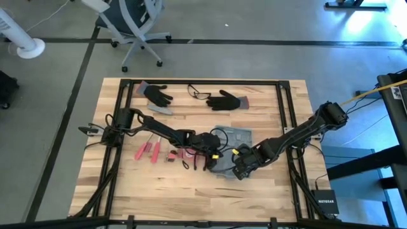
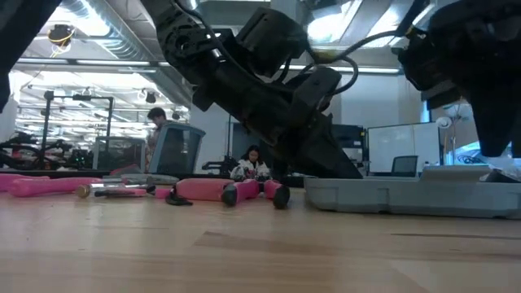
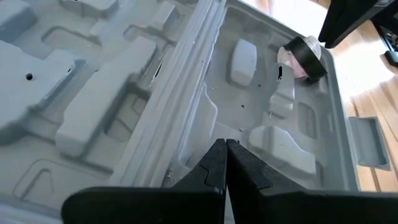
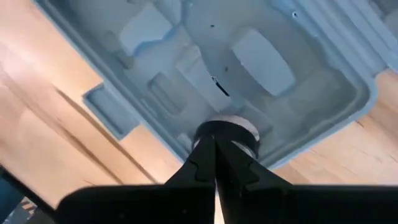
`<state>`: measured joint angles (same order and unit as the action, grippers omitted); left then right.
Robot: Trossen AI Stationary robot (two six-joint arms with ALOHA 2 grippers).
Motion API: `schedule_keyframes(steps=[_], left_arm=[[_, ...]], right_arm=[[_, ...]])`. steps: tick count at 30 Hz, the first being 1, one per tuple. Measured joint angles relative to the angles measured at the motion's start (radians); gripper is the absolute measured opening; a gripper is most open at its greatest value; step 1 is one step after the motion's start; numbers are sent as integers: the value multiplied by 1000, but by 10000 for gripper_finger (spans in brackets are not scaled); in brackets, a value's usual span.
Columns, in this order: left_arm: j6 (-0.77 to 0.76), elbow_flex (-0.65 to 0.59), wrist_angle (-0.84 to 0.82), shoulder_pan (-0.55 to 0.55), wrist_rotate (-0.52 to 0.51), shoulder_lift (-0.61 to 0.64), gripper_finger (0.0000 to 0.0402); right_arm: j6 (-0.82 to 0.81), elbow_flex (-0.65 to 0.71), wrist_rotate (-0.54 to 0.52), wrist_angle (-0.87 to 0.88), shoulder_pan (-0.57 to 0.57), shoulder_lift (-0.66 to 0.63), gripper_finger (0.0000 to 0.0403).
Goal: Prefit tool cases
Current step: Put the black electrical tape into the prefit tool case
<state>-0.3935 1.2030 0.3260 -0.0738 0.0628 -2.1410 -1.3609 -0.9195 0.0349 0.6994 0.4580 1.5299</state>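
Note:
The grey-blue tool case (image 1: 236,136) lies open and flat on the wooden table, its moulded slots facing up (image 3: 93,99). My left gripper (image 1: 213,152) is shut, with its tips (image 3: 225,152) low over the case's near half, just beside the hinge (image 3: 186,81). My right gripper (image 1: 240,166) is shut and points steeply down at the case's near rim. Its tips (image 4: 216,146) are at a small round black-and-white piece (image 4: 227,129). In the left wrist view that piece (image 3: 303,56) stands inside the rim. My left gripper's shut fingertips (image 3: 217,163) come slanting down from the table's left onto the case's inner wall beside the hinge (image 3: 205,134). I cannot tell whether they touch it. My right gripper's shut fingertips (image 4: 205,163) are at the top of the round piece (image 4: 231,126). The fingers hide the exact spot, so I cannot tell whether they touch it or are clear of it. The piece stands in the case by its near rim.
Loose red-handled tools (image 1: 147,151) (image 2: 213,190) lie left of the case. Two black gloves (image 1: 156,95) (image 1: 226,100) and a pair of glasses (image 1: 198,94) lie at the far edge. A latch tab (image 4: 109,109) sticks out from the case's rim. Bare wood lies along the near edge.

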Motion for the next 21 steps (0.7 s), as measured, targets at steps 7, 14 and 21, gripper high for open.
schedule_keyframes(steps=[7, 14, 21], left_arm=[[0, 0, 0, 0, 0, 0, 0], [0, 0, 0, 0, 1, 0, 0], [-1, -1, -1, 0, 0, 0, 0]], right_arm=[[19, 8, 35, -21, 0, 56, 0], [23, 22, 36, -78, -1, 88, 0], [23, 14, 5, -12, 0, 43, 0]])
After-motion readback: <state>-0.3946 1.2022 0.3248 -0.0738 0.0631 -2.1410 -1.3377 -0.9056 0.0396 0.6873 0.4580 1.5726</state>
